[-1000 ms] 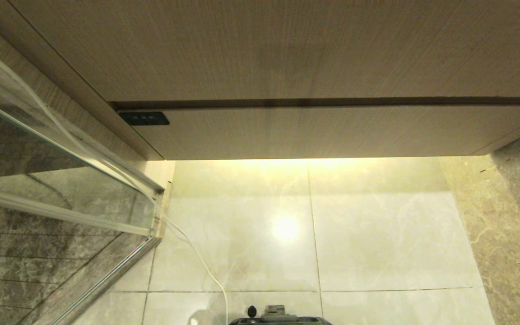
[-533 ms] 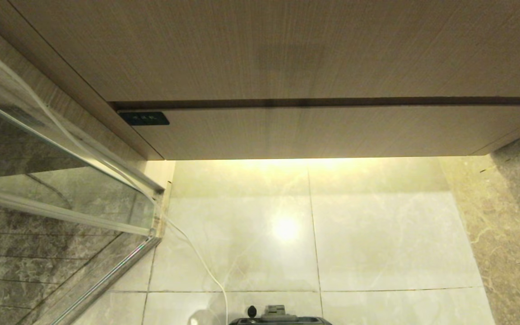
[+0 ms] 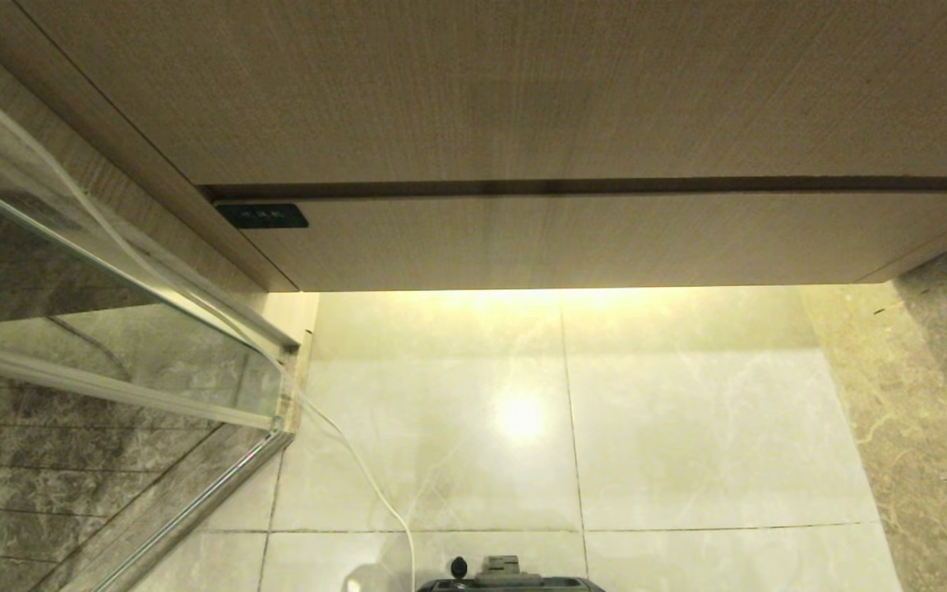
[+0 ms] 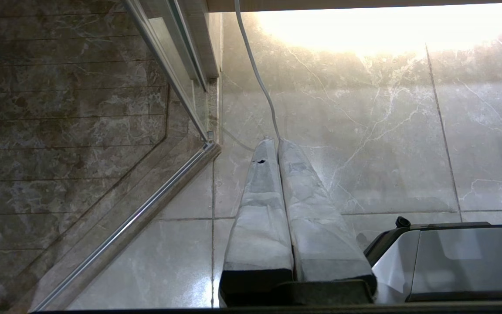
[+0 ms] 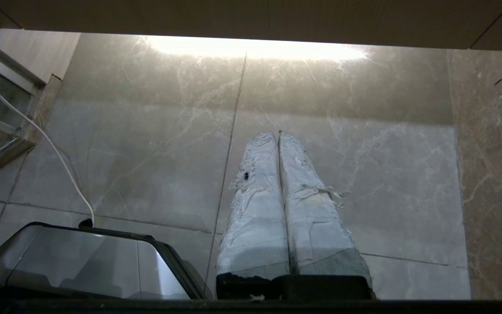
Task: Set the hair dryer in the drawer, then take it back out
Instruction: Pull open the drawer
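Place: home bathroom | Evidence: glass shower enclosure (image 3: 103, 329) with metal frame stood left; pale marble-look floor tiles (image 3: 687, 427) (glossy, reflecting a light); wood-grain vanity cabinet (image 3: 523, 90) with closed drawer (image 3: 572, 242) hung above floor.

Glossy marble floor tiles (image 3: 687, 436), glass shower door (image 3: 112, 329) at left, white cable (image 3: 367, 477) trailing across (lamp glare).

Warm under-cabinet glow, glare on floor tiles (image 3: 520, 415) (frames sharp).
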Available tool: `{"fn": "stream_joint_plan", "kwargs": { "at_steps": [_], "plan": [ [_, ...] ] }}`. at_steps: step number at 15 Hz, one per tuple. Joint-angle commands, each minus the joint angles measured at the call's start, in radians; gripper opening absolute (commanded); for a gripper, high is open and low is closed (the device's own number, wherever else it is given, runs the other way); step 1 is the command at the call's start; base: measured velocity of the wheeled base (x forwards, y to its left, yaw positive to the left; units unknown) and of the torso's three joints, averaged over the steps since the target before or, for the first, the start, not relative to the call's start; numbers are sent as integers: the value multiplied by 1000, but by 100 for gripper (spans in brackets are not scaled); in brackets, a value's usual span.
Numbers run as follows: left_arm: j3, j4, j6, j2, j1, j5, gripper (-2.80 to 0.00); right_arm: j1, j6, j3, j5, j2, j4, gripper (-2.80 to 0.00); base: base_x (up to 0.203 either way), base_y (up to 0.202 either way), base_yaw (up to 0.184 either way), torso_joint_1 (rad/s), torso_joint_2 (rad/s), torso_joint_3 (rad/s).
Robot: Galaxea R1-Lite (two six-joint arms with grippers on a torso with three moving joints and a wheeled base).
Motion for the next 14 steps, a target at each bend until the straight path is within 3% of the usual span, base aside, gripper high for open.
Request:
{"fn": "stream_joint_plan", "kwargs": {
  "at_steps": [1, 4, 8, 10, 12, 14],
  "plan": [
    [2, 0, 0, 0, 0, 0, -280, 0, -20, 38, 1, -38, 14, -280, 0, 0, 0, 0, 0, 0],
    [2, 0, 0, 0, 0, 0, -280, 1, -16, -75, 16, -27, 3, -280, 0, 0, 0, 0, 0, 0],
    [2, 0, 0, 0, 0, 0, -280, 13, -23, -529, 41, 302, 66, -280, 0, 0, 0, 0, 0, 0],
    [2, 0, 0, 0, 0, 0, -280, 80, -40, -722, 56, 514, 137, -280, 0, 0, 0, 0, 0, 0],
    [2, 0, 0, 0, -1, 0, -280, 144, -97, -824, 70, 689, 194, -280, 0, 0, 0, 0, 0, 0],
    [2, 0, 0, 0, 0, 0, -280, 176, -206, -892, 79, 842, 232, -280, 0, 0, 0, 0, 0, 0]
  ]
}}
